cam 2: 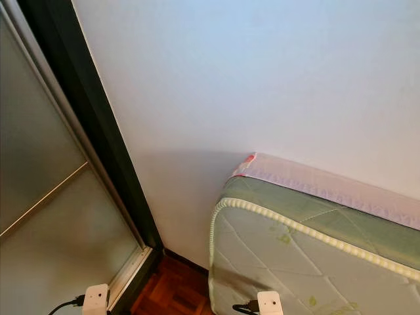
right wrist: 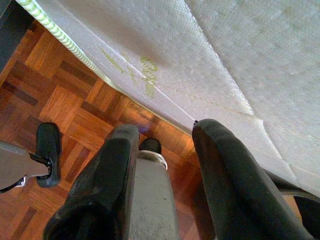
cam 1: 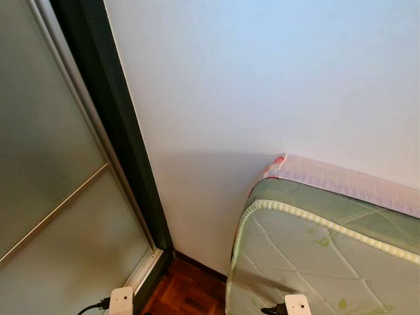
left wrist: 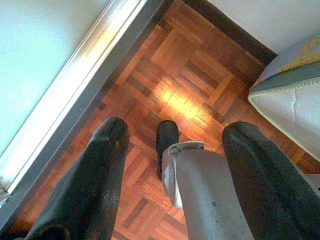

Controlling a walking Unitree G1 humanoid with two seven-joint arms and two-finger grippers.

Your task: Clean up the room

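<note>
Nothing to tidy lies within reach, so the sensible step, I judge, is to turn out of this corner and look over the room. Both arms hang low: the left pincer (left wrist: pixel 175 165) gapes wide and empty above the parquet floor (left wrist: pixel 190 75), with the sliding door's track (left wrist: pixel 75 85) just beside it. The right pincer (right wrist: pixel 165 150), likewise wide and empty, hangs just beside the mattress (right wrist: pixel 210 60) edge, so room to swing is tight.

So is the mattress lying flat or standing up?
Standing up. The mattress shows its quilted face upright, its corner beside the white wall, above the wooden floor.
</note>
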